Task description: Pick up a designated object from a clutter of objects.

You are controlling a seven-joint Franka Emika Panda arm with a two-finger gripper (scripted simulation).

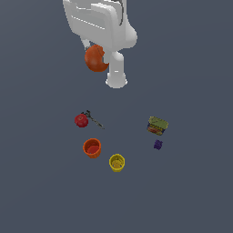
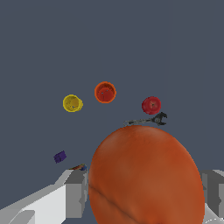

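Observation:
The designated object, an orange peach-like fruit, hangs high above the floor, clamped in my gripper [image 1: 96, 57] [image 2: 146, 188]. In the wrist view the fruit fills the space between both grey fingers [image 2: 77, 192], which press on its sides. Far below lies the clutter of objects: a red apple [image 1: 81, 120] [image 2: 151, 105], a thin dark tool [image 1: 93, 119] [image 2: 148, 120] beside it, an orange-red cup [image 1: 92, 148] [image 2: 105, 92], a yellow cup [image 1: 117, 162] [image 2: 71, 103], a green-topped can [image 1: 157, 125] and a tiny purple piece [image 1: 158, 144] [image 2: 60, 156].
The white arm [image 1: 100, 22] reaches in from the top of the exterior view, with a white cylinder [image 1: 117, 73] of it hanging beside the fruit. The items rest on a plain dark grey floor [image 1: 191, 191]. In the wrist view the can is almost wholly behind a finger.

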